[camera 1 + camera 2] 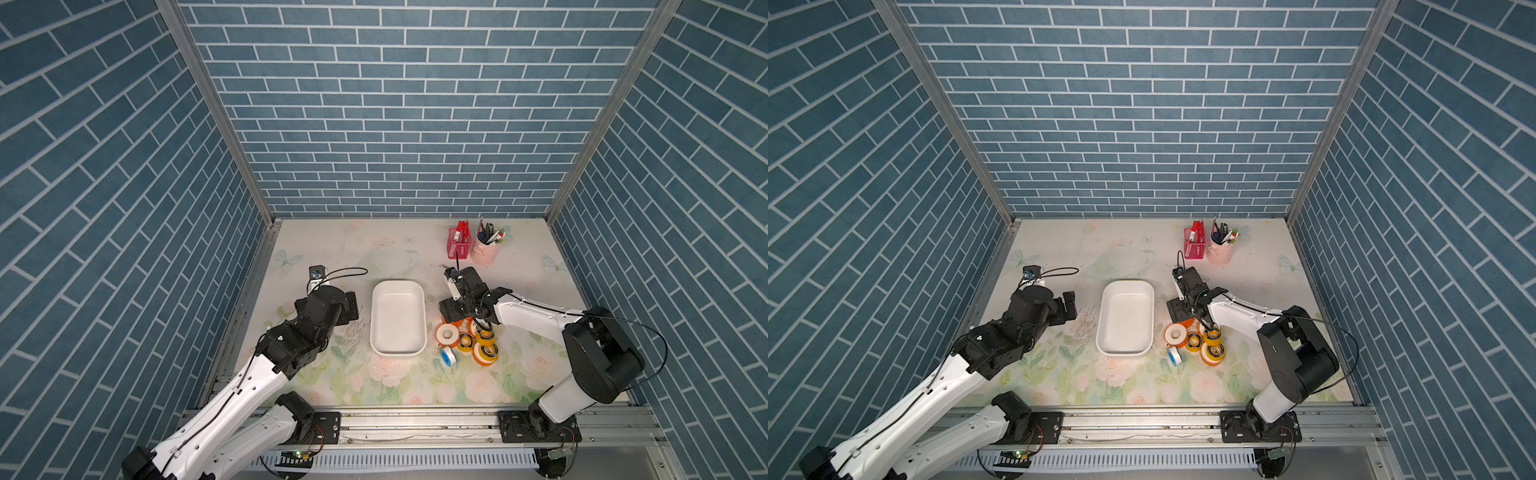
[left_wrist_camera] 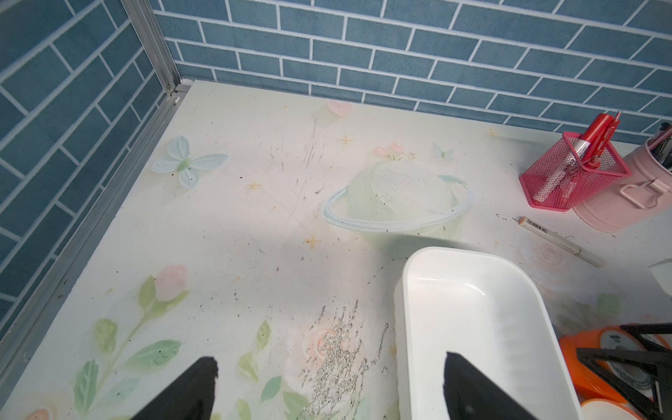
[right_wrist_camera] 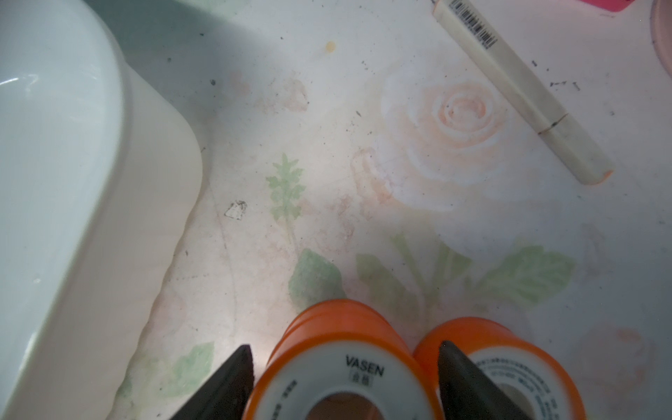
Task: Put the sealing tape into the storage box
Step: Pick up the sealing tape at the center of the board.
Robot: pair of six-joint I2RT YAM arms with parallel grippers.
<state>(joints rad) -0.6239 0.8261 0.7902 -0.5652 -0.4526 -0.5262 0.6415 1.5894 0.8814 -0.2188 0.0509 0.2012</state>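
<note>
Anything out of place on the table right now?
A white marker lies loose on the mat near the pink cup, outside any holder. A scuffed patch also marks the mat beside the box.

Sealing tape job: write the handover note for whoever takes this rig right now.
Left gripper: open, empty, hovering beside the storage box, on the side away from the tape.
Right gripper: open, lowered with jaws either side of an orange spool; no grip yet.
Sealing tape: all spools clustered on the table next to the box, on the right arm's side, the blue spool among them.
Done: nothing; the box is empty.
To do: close on this spool, carry it into the box, then repeat for the rest.
</note>
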